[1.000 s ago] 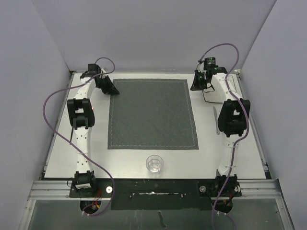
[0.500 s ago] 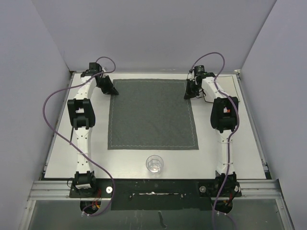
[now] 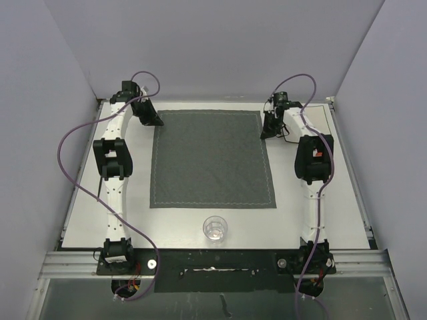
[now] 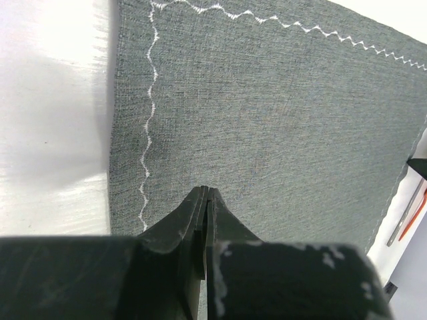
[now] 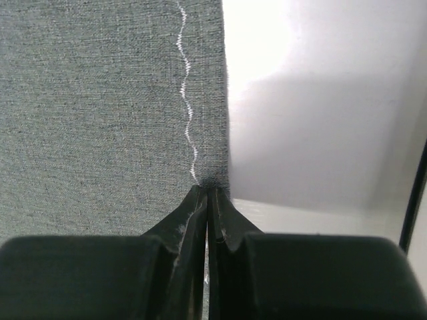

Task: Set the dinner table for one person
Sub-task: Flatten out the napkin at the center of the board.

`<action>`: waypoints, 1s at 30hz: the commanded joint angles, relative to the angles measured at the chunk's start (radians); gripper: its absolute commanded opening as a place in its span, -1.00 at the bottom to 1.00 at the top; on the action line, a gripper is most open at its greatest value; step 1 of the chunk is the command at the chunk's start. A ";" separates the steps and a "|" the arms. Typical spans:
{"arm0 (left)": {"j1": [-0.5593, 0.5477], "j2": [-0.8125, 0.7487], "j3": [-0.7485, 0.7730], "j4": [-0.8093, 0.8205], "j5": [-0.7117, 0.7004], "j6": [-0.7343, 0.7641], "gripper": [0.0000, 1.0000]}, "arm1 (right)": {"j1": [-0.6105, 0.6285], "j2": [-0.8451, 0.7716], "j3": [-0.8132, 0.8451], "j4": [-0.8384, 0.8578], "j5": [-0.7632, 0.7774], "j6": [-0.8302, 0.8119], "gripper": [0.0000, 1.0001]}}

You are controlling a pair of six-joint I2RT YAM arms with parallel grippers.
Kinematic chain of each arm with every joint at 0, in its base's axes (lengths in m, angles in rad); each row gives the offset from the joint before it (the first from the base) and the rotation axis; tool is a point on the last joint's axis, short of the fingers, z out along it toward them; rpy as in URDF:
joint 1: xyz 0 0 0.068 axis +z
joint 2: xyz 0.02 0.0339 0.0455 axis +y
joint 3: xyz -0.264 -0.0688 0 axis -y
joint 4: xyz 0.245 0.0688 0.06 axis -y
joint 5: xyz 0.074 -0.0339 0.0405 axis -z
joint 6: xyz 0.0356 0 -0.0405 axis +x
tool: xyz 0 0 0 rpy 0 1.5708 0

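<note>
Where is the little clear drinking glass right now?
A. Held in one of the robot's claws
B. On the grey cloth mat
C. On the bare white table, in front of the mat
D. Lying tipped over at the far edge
C: the glass stands upright on the bare white table, just off the near edge of the grey mat.

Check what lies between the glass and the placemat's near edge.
Nothing: a bare strip of white dinner table separates the glass from the placemat, seen in the top view.
</note>
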 commanded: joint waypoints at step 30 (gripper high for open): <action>0.012 0.013 0.014 -0.031 -0.032 0.032 -1.00 | -0.042 -0.039 -0.090 0.012 0.036 0.028 -1.00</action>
